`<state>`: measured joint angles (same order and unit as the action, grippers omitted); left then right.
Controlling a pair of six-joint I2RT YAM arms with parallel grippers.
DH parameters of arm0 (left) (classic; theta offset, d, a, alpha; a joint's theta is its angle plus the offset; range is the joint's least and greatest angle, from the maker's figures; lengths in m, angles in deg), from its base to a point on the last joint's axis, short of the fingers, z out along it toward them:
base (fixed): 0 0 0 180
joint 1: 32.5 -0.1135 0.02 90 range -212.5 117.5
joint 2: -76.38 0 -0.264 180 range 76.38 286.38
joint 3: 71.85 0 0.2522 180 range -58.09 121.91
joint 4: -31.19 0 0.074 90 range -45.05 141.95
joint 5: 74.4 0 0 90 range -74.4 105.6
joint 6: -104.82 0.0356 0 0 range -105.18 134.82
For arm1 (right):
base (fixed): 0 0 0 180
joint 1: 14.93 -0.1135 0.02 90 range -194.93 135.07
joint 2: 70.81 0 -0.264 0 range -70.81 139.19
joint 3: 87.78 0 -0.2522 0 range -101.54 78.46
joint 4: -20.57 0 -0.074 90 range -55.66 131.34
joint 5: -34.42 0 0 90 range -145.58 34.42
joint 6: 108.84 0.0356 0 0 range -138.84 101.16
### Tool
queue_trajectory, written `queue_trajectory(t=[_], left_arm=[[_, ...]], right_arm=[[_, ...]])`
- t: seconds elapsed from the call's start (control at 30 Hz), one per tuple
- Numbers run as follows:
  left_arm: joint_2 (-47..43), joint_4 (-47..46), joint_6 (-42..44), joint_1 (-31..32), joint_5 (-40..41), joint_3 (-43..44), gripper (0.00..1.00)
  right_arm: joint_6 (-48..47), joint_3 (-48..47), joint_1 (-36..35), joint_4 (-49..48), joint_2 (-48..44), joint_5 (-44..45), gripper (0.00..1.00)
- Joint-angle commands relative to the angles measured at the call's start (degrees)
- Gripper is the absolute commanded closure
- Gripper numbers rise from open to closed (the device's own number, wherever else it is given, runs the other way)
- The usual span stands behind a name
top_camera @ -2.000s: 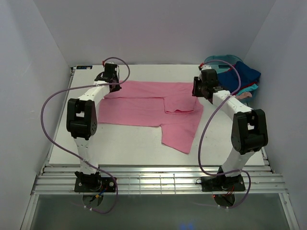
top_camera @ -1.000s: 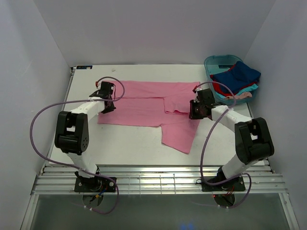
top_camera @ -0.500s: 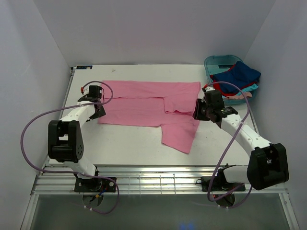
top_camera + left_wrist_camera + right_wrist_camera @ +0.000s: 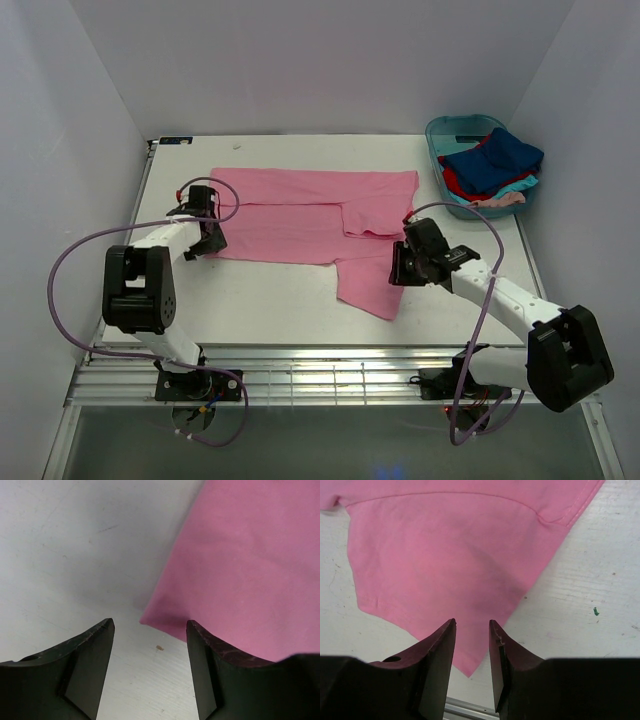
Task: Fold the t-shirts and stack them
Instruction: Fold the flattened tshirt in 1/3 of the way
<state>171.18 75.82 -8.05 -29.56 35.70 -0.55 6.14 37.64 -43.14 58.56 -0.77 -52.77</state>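
A pink t-shirt [image 4: 300, 215] lies spread flat across the table, with a flap [image 4: 375, 280] reaching toward the near edge on its right side. My left gripper [image 4: 212, 238] hovers open at the shirt's near left corner [image 4: 145, 620]; in the left wrist view the left gripper [image 4: 150, 622] holds nothing and the pink cloth [image 4: 250, 555] fills the right side. My right gripper [image 4: 398, 268] is open with a narrow gap. In the right wrist view the right gripper [image 4: 472, 622] points over the flap [image 4: 450, 555], just above its pointed corner. Blue [image 4: 505, 150], red [image 4: 458, 183], turquoise [image 4: 515, 186] and pale pink [image 4: 508, 200] t-shirts are piled at the back right.
A teal tub [image 4: 455, 128] at the back right corner holds the piled shirts. White walls close in the table on three sides. A metal rail [image 4: 330, 375] runs along the near edge by the arm bases. Bare tabletop [image 4: 250, 300] lies in front of the shirt.
Both grippers have opened wider. The right gripper has moved toward me along the shirt's right flap. The left gripper has shifted slightly to the shirt's near left corner.
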Motion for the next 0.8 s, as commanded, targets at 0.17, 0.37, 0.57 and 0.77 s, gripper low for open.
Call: queue_trajectory(t=[0.17, 0.37, 0.57, 0.77], left_arm=[[-1.80, -2.14, -0.33, -0.30, 0.61, 0.29, 0.35], [-18.93, -3.36, -1.04, -1.27, 13.03, 1.78, 0.46], [-20.72, -3.28, 0.90, -2.24, 14.89, 6.96, 0.36], [-15.44, -3.88, 0.28, -2.85, 5.50, 7.59, 0.36]], right_arm=[[3.77, 0.39, -4.83, 0.82, -0.69, 2.11, 0.61], [2.81, -4.53, -5.98, 1.53, -1.40, 4.83, 0.62], [-0.01, -12.69, -5.98, 1.70, 6.05, 5.46, 0.61], [-3.26, -17.35, -5.37, -1.73, 14.04, 8.34, 0.61]])
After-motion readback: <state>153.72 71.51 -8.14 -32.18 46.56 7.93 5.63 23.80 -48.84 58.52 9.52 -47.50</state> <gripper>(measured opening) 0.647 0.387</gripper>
